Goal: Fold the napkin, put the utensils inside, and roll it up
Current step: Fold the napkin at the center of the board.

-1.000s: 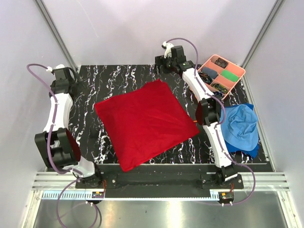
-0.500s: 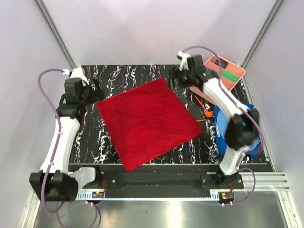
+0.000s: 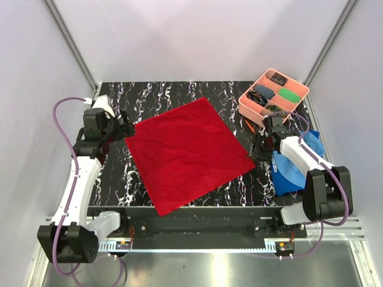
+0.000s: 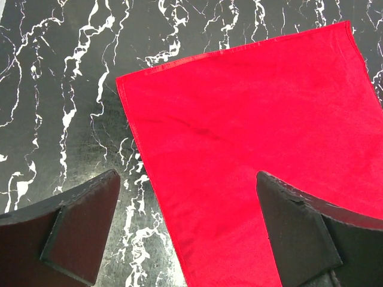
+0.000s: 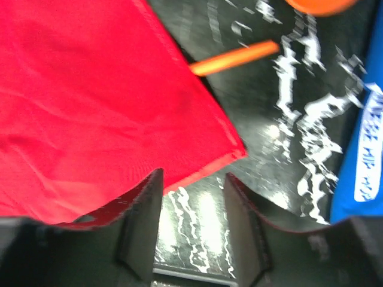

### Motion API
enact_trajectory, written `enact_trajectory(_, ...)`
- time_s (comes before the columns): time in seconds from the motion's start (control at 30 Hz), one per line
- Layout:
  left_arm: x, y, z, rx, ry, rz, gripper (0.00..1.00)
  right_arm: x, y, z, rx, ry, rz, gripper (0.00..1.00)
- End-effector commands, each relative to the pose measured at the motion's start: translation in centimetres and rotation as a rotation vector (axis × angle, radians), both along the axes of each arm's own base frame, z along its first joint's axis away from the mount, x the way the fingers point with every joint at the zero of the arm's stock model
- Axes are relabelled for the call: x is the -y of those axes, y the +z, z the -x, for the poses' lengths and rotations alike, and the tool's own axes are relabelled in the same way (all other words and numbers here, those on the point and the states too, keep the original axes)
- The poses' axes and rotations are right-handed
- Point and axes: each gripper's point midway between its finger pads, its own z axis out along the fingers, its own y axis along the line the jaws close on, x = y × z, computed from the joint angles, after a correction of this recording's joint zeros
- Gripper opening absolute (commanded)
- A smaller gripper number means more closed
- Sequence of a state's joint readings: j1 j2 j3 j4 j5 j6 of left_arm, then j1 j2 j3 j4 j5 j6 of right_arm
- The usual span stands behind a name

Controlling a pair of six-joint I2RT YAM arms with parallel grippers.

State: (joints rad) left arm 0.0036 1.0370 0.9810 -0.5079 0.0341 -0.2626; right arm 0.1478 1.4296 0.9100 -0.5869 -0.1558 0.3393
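Black marble-patterned tabletop [image 3: 179, 89] veined in white filled the floor of a pale grey walled enclosure, and the red napkin [image 3: 188, 154] lay flat and unfolded near its middle, turned so that its corners pointed outward like a diamond. Its left corner sat just beside the left gripper [image 4: 187, 179], whose fingers stood spread wide over that corner and the hem running back from it. Its right corner sat at the right gripper [image 5: 192, 179], low over the table with its fingers partly apart and the hem crossing just ahead of the gap; the blurred wrist view did not show whether either pad touched the cloth. Each arm was thus nearest its own corner, and the diagonal between them ran across the table, so a first fold would probably start from these two points. Orange utensils [image 3: 249, 126] lay just beyond the right corner, one handle tucked under the napkin's edge, between the cloth and a pink tray [image 3: 250, 109], with a blue cloth [image 3: 293, 167] to the right.
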Motion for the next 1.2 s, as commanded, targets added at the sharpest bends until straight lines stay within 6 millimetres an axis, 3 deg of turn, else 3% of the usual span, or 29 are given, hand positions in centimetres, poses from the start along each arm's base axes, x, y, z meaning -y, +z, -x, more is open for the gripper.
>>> enact_trajectory(0.0, 0.8, 1.3, -0.5, 0.048, -0.044, -0.011, 0.99, 0.8, 0.0, -0.3, -0.017, -0.069, -0.019, 0.5)
enact_trajectory(0.07, 0.8, 1.3, -0.5, 0.045, -0.041, -0.014, 0.99, 0.8, -0.3, -0.1, -0.034, -0.068, -0.02, 0.42)
enact_trajectory(0.27, 0.8, 1.1, -0.5, 0.036, -0.043, -0.014, 0.99, 1.3, -2.7, 1.7, -0.126, -0.074, 0.007, 0.39)
enact_trajectory(0.57, 1.4, 0.9, -0.6, 0.028, -0.065, -0.002, 0.99, 2.2, -3.9, 1.5, -0.148, -0.077, 0.053, 0.44)
enact_trajectory(1.17, 1.5, 0.5, -0.7, 0.014, -0.067, 0.004, 0.99, 2.8, -6.2, 1.7, -0.199, -0.096, 0.056, 0.44)
